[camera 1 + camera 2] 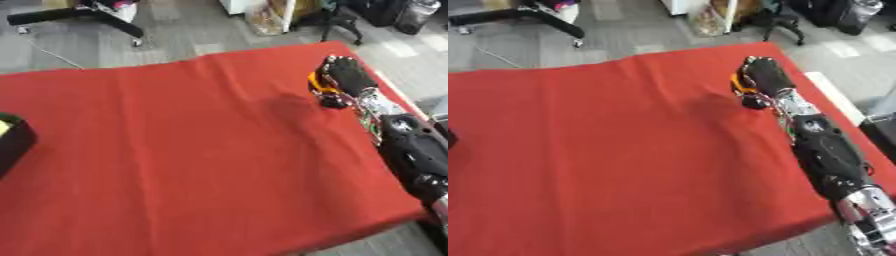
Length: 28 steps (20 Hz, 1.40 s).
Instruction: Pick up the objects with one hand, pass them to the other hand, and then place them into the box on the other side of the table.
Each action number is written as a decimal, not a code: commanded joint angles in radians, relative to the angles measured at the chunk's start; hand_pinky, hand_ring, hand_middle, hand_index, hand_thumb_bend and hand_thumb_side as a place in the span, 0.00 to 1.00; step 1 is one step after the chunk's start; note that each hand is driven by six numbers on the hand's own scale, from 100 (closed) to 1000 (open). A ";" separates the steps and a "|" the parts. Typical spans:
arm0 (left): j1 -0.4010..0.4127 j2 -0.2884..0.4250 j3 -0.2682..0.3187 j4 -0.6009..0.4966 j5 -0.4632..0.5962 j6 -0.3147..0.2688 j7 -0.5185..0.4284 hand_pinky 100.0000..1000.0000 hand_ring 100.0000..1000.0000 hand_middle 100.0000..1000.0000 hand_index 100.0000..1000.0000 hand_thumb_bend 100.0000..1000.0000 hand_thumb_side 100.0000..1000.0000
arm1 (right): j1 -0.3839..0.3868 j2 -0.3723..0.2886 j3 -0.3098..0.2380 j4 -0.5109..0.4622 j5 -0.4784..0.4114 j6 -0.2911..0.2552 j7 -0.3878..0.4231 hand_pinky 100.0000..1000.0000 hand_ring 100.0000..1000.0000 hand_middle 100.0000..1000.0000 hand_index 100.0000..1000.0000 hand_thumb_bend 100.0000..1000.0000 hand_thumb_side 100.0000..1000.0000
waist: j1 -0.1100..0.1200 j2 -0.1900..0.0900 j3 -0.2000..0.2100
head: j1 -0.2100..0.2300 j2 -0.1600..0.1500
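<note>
— Where's your right hand?

— My right hand is out at the far right of the red tablecloth, back of the hand facing up, fingers curled down over an orange object.

— So you've got hold of it?

— My fingers are bent round it; only an orange sliver shows at the hand's left edge, just under my fingers.

— Which way does it point?

— I can't tell. Too much of it is hidden beneath my palm to make out its long axis.

— Any label?

— None I can read.

— And the box?

— A black box sits well apart from my hand, at the cloth's left edge.
</note>
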 commanded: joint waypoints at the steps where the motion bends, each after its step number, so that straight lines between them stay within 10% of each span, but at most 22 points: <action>1: -0.003 0.000 -0.004 -0.020 -0.007 0.013 0.000 0.69 0.43 0.43 0.65 0.14 0.88 | -0.021 -0.024 -0.014 -0.046 -0.037 0.006 -0.009 0.35 0.08 0.00 0.08 0.00 0.00 | 0.000 -0.010 -0.002 | -0.004 -0.012; 10: 0.003 -0.013 -0.030 0.001 -0.016 0.036 -0.001 0.68 0.43 0.42 0.64 0.12 0.89 | -0.041 0.016 -0.014 -0.169 -0.212 0.011 0.001 0.32 0.05 0.00 0.06 0.00 0.00 | 0.003 -0.008 -0.007 | -0.013 -0.012; 18: -0.048 -0.055 -0.106 0.104 -0.089 0.037 0.032 0.68 0.45 0.44 0.66 0.13 0.83 | -0.089 0.124 0.058 -0.443 -0.449 0.019 0.106 0.31 0.05 0.00 0.05 0.00 0.24 | 0.004 -0.012 -0.014 | -0.007 -0.012; 28: -0.200 -0.151 -0.234 0.268 -0.335 -0.036 0.150 0.71 0.56 0.60 0.79 0.54 0.62 | -0.143 0.288 0.175 -0.656 -0.698 0.052 0.291 0.31 0.05 0.00 0.05 0.00 0.35 | -0.008 -0.016 -0.025 | 0.013 -0.014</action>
